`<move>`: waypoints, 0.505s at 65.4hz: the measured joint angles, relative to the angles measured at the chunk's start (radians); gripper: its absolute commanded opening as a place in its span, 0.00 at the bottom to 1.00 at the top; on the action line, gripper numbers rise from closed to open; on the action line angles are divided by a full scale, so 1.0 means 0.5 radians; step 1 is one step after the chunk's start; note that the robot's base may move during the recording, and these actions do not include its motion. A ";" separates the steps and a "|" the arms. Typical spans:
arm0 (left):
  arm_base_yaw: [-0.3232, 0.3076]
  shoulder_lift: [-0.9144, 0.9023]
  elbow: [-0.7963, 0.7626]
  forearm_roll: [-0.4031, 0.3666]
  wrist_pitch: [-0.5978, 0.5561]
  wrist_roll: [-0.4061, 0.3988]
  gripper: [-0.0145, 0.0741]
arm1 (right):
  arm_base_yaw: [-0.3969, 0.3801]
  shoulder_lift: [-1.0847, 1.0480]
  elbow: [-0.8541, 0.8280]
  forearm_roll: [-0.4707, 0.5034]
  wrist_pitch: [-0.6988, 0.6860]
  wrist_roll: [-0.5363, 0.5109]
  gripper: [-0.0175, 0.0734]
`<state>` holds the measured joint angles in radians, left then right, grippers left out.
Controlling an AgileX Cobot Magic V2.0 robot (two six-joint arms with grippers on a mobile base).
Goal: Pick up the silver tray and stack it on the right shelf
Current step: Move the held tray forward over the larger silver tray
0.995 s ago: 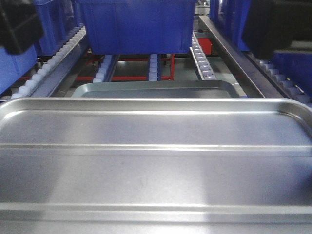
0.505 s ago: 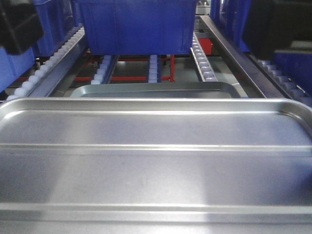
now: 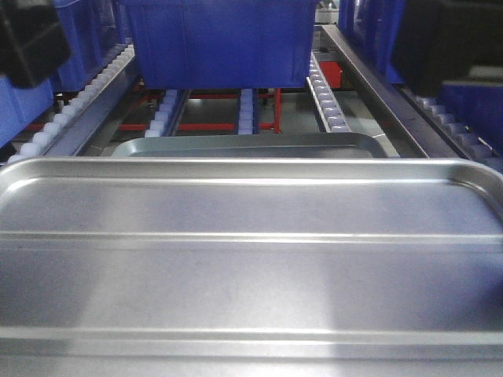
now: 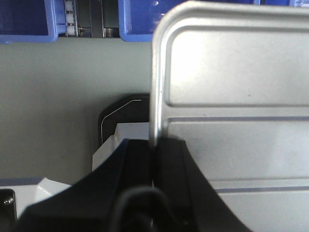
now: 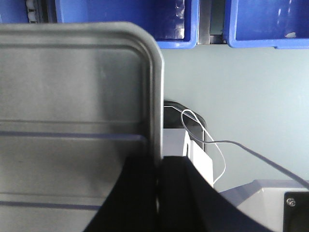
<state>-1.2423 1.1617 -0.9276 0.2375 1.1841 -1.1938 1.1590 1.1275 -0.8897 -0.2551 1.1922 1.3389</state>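
Observation:
The silver tray [image 3: 251,259], shiny with two lengthwise ridges, fills the lower half of the front view and is held level in front of the rack. My left gripper [image 4: 154,144] is shut on its left rim [image 4: 155,72]. My right gripper [image 5: 158,162] is shut on its right rim [image 5: 155,96]. Beyond the tray's far edge lies the shelf [image 3: 324,94], with rows of white rollers and steel side rails. A duller grey tray [image 3: 251,145] lies on those rollers just past the silver tray.
A large blue bin [image 3: 220,43] sits on the rollers behind the grey tray, with more blue bins at left [image 3: 86,31] and right [image 3: 479,102]. Dark blurred shapes hang at the top corners [image 3: 27,39]. Red frame bars [image 3: 228,98] show under the rollers.
The rack and the grey tray have shifted very slightly in view. The silver tray stays gripped at both ends and sits practically where it was in the picture.

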 measured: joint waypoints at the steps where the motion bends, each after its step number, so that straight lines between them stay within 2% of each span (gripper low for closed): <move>1: 0.000 0.000 0.000 0.000 0.000 0.000 0.06 | 0.000 0.000 0.000 0.000 0.000 0.000 0.26; 33: 0.000 0.000 0.000 0.009 0.000 0.000 0.06 | 0.000 0.000 0.000 0.000 0.000 0.000 0.26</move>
<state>-1.2423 1.1617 -0.9276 0.2418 1.1841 -1.1938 1.1590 1.1275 -0.8897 -0.2551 1.1922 1.3389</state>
